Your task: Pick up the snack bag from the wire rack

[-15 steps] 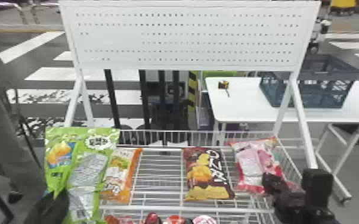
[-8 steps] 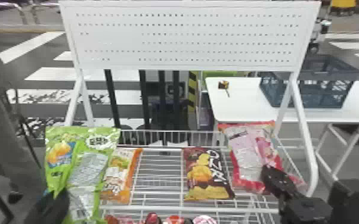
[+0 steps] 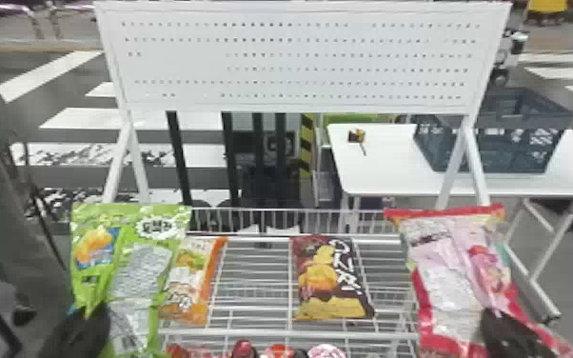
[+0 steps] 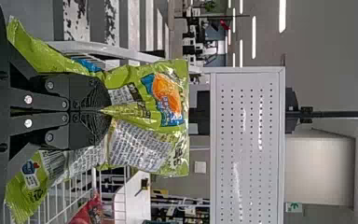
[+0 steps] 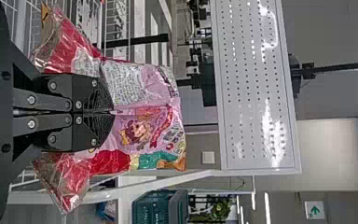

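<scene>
Green snack bag (image 3: 140, 271), near left of the rack: left gripper (image 4: 106, 111) closed, pads pinching its raised middle fold; pink-and-red snack bag (image 3: 447, 276), near right: right gripper (image 5: 111, 112) likewise closed on its middle fold; the task does not say which bag is meant; whether either bears on the rack, cannot tell. Both judged light, soft and slippery, contents liable to crush; centre fold a fair place to grip, squeeze to be modest. Wire rack (image 3: 276, 334): holds a brown chip bag (image 3: 323, 281) right of centre and an orange-and-white snack bag (image 3: 188, 281) at left, partly behind the green one; blue-grey plastic crate (image 3: 514, 152), far right on a white table (image 3: 385, 178): contents cannot be told.
</scene>
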`<state>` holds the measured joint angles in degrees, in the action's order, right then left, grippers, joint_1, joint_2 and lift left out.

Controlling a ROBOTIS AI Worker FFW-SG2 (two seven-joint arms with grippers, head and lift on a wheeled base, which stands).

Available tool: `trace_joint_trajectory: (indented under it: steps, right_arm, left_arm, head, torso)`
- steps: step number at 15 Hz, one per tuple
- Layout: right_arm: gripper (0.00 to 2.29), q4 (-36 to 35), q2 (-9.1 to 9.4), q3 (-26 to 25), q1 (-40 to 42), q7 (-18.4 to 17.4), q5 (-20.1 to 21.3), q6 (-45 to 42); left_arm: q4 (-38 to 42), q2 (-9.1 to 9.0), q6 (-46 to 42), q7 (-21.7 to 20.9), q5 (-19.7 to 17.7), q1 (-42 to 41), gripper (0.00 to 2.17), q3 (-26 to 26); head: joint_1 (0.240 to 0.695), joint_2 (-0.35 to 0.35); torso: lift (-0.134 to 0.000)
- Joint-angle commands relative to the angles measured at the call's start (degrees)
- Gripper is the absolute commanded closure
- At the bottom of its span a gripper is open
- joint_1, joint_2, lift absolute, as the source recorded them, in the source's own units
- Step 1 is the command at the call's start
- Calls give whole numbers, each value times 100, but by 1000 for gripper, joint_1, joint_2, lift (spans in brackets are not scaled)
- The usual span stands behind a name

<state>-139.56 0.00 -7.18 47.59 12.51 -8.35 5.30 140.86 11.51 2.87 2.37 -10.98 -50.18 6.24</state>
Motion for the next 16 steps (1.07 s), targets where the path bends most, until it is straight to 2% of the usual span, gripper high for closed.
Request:
trace_joint_trajectory:
  steps: [1,3,16]
  right_arm:
    - [2253,-45,5,-231,251,23,-158,-77]
    - [2253,-45,5,-222,383,120,-158,-200]
    - [2253,-195,5,-231,568,164,-237,-252]
  left_arm:
    - [20,0,-9,0,0,-1,1878,0]
    - [20,-9,-9,0,0,-18,1878,9]
    - [91,-35,-45,9,9,-106,1878,9]
  head:
    - [499,0]
    - [499,0]
    - [499,0]
  torso:
    - [0]
    - [0]
    - [0]
